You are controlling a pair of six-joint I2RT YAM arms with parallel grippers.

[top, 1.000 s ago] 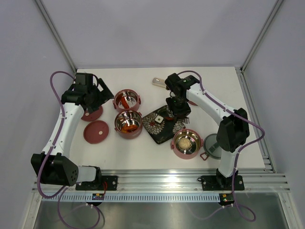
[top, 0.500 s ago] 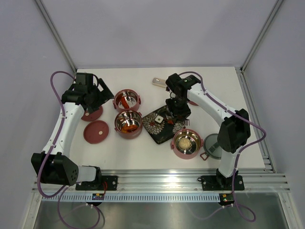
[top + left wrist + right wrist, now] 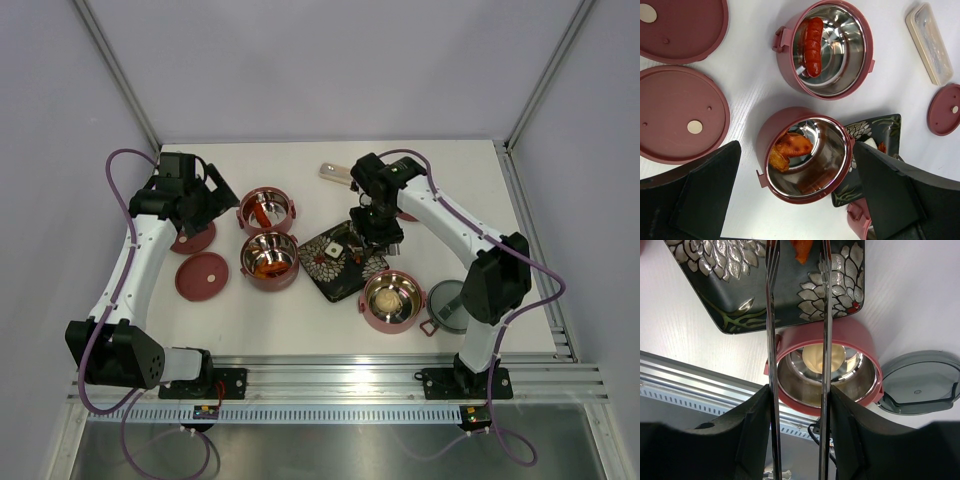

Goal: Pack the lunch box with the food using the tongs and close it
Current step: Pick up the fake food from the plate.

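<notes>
The right gripper (image 3: 798, 400) is clenched on the tongs (image 3: 772, 340), one finger against the outer side of each arm. The tongs' long axis runs straight out along the gripper's own axis, and the two arms stand apart and nearly parallel. They pass over the bowl (image 3: 860, 342) holding the beige ball (image 3: 812, 359) and point over the black flowered plate (image 3: 730, 300). An orange chunk (image 3: 802, 251) lies between the arms; the tips are cut off by the frame edge. The grey lid (image 3: 920, 382) lies beside that bowl. The left gripper (image 3: 205, 203) is fully released and holds nothing, above the sausage bowl (image 3: 785, 65) and the orange-chunk bowl (image 3: 767, 145).
</notes>
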